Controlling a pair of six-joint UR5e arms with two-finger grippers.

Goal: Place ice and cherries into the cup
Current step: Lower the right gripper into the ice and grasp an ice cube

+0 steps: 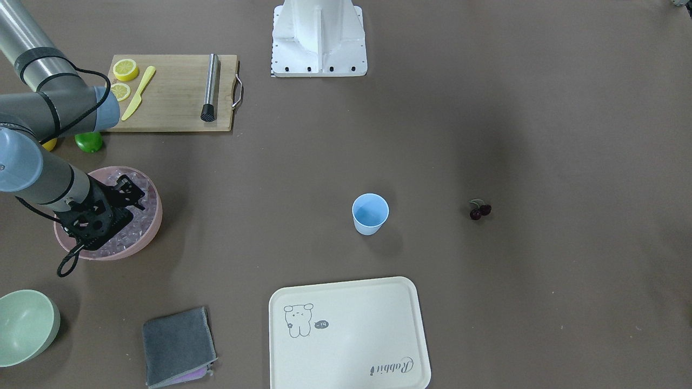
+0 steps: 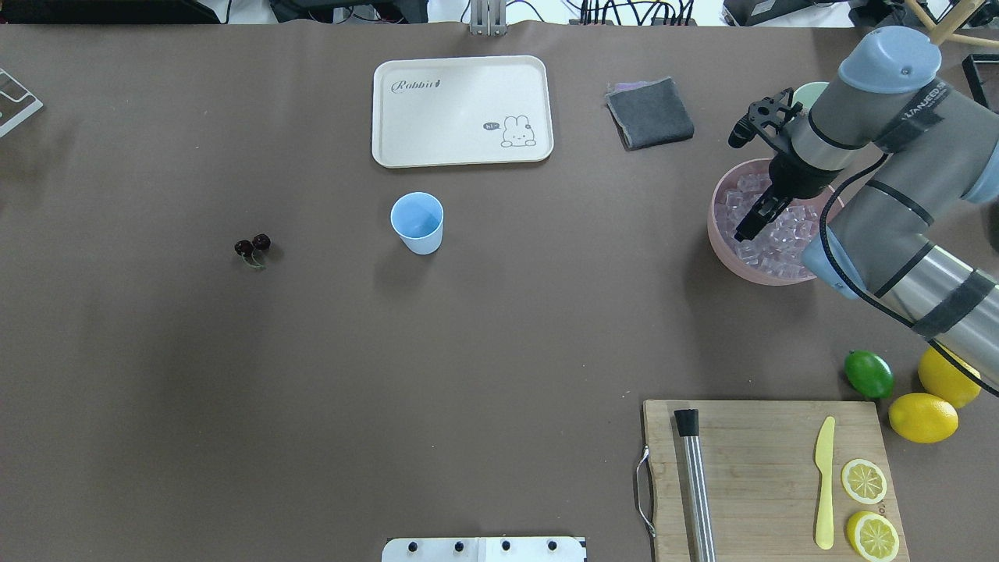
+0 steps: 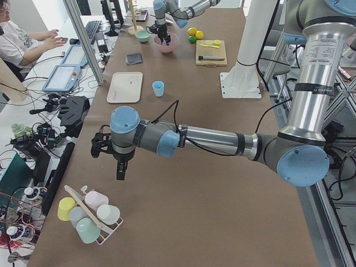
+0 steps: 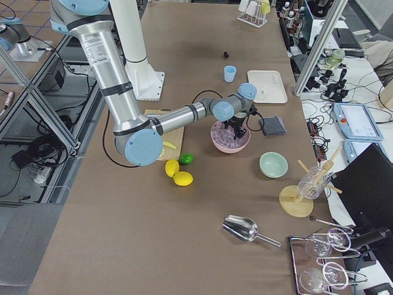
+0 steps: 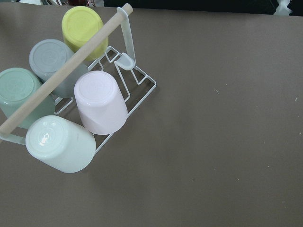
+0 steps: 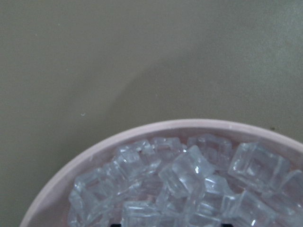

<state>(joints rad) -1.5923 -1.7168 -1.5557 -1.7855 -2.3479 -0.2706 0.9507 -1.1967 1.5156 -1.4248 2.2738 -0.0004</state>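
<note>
The right claw hangs tips-down right over the ice in the pink bowl by the desk's right edge, but how far open I cannot tell.

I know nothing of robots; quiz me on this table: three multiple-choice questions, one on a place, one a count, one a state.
1. Where is the ice? A in the pink bowl; B on the tray; C on the cloth.
2. How many lemon slices lie on the cutting board? A one; B two; C four.
3. The cup is: A tipped over; B full of ice; C upright and empty.
Answers: 1 A, clear cubes fill the pink bowl; 2 B, two slices lie beside the yellow knife; 3 C, its blue inside shows bare.
</note>
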